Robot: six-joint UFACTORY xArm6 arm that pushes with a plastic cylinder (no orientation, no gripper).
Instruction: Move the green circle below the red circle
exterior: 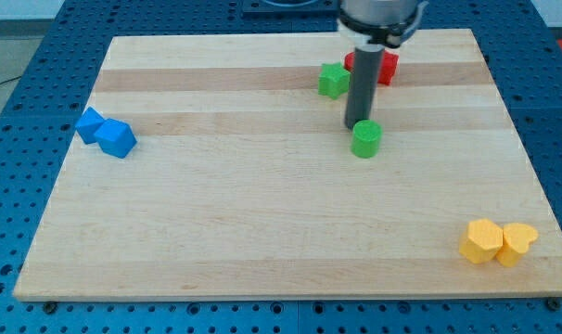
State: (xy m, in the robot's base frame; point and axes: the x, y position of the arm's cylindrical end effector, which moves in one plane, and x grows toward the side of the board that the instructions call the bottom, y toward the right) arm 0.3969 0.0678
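The green circle point(365, 139) lies on the wooden board, right of centre in the upper half. My tip point(358, 126) stands just above it in the view, touching or nearly touching its upper edge. A red block point(386, 67) sits near the view's top, partly hidden behind the rod, so I cannot make out its shape. A second green block point(334, 81), with an irregular star-like shape, lies just to the left of the red one.
Two blue blocks point(106, 133) lie together at the board's left edge. Two yellow blocks point(497, 242), one heart-shaped, lie together at the bottom right corner. The board point(262, 223) rests on a blue perforated table.
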